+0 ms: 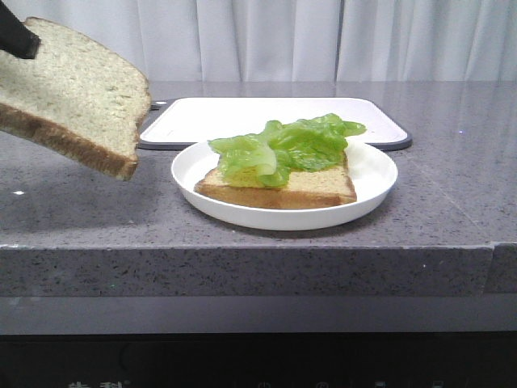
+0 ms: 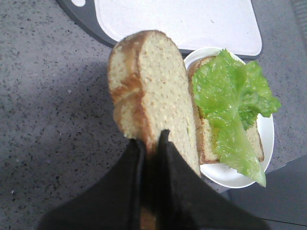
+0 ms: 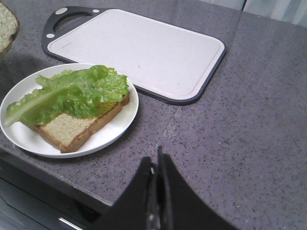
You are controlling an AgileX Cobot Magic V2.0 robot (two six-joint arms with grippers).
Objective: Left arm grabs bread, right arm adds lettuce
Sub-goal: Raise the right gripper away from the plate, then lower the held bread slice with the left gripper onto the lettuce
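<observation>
My left gripper (image 2: 151, 140) is shut on the thick bread (image 2: 148, 91) and holds it in the air, left of the plate. It fills the upper left of the front view (image 1: 69, 93), with the left gripper's tip (image 1: 20, 39) at its top edge. The lettuce (image 1: 283, 145) lies on a thinner slice (image 1: 279, 187) on the white plate (image 1: 367, 186). Lettuce (image 3: 72, 93) and plate (image 3: 115, 129) also show in the right wrist view. My right gripper (image 3: 156, 158) is shut and empty, over the counter to the right of the plate.
A white cutting board (image 1: 275, 117) with a dark rim and handle lies behind the plate. The grey speckled counter (image 1: 452, 186) ends at a front edge just before the plate. White curtains hang behind.
</observation>
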